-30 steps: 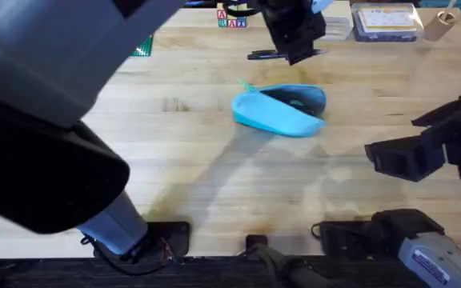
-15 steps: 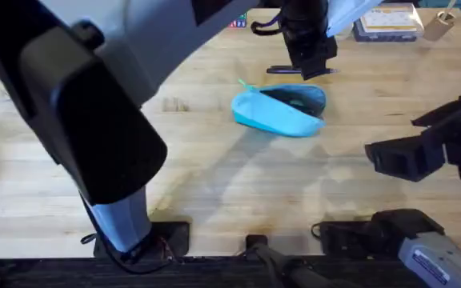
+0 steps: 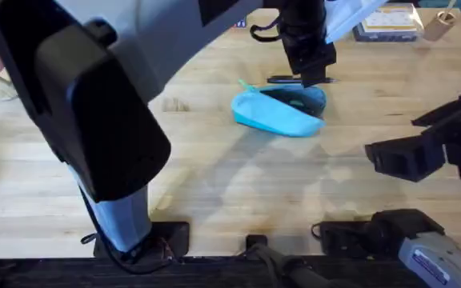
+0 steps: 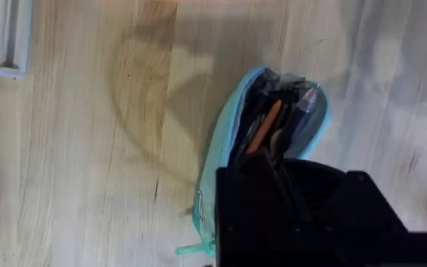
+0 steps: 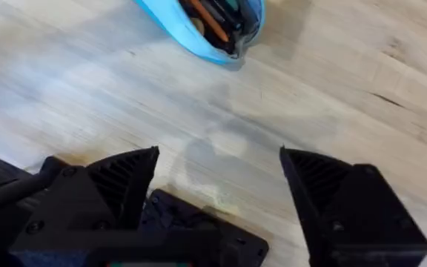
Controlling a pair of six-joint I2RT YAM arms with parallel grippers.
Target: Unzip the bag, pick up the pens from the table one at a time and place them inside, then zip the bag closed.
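Up at twelve o'clock, the left gripper (image 3: 314, 78) grips the black pen (image 3: 282, 79) over the open bag (image 3: 278, 112). Right gripper (image 5: 217, 174) hangs wide open above the worktop (image 3: 214, 176). No writing reads clearly.

Worktop (image 3: 214, 184): pale butcher-block planks, grain visible.
Letter blocks (image 3: 238, 22): at the worktop's far edge.
Clear box (image 3: 384, 20): far right of the blocks.
Light: soft shadows on the planks.

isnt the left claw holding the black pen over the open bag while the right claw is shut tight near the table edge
Not quite: the right claw is open, its two fingers standing wide apart over bare table, as the right wrist view shows. The rest holds: the left claw carries the black pen above the open blue bag, seen from overhead.
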